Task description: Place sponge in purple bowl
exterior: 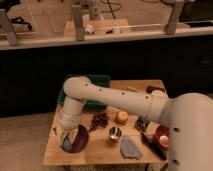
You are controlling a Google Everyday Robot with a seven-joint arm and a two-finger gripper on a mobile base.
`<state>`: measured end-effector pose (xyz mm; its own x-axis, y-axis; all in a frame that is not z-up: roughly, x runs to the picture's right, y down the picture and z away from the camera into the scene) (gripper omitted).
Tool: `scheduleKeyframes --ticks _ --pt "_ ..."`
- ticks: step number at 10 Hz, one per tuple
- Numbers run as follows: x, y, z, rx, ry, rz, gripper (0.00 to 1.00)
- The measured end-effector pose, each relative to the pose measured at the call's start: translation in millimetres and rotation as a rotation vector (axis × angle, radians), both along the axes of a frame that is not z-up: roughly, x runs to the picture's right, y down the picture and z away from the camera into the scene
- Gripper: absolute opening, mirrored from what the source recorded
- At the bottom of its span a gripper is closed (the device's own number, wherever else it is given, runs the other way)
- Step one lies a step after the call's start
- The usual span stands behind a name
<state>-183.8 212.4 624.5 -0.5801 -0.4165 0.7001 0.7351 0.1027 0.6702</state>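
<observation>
The purple bowl (pixel 81 142) sits at the front left of the wooden table. My gripper (pixel 65 136) hangs at the end of the white arm, right over the bowl's left half, pointing down. A small grey-blue block, the sponge (pixel 66 144), shows at its fingertips just inside the bowl's rim. The fingers look shut on it. Whether the sponge touches the bowl's floor I cannot tell.
A green bin (pixel 100 81) stands at the back left behind the arm. A dark grape cluster (pixel 100 120), an orange fruit (pixel 121 117), a metal cup (pixel 115 133), a grey cloth (pixel 130 148) and an orange-red bowl (pixel 163 136) spread to the right. The table's front edge (pixel 95 161) is close.
</observation>
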Motion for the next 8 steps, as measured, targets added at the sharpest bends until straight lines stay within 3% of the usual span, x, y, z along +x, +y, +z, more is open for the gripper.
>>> scheduleKeyframes --ticks 2,8 --pt "4 -10 10.5 0.001 0.016 0.013 0.00" --pt "5 -1 24.2 -0.014 -0.024 0.000 0.00"
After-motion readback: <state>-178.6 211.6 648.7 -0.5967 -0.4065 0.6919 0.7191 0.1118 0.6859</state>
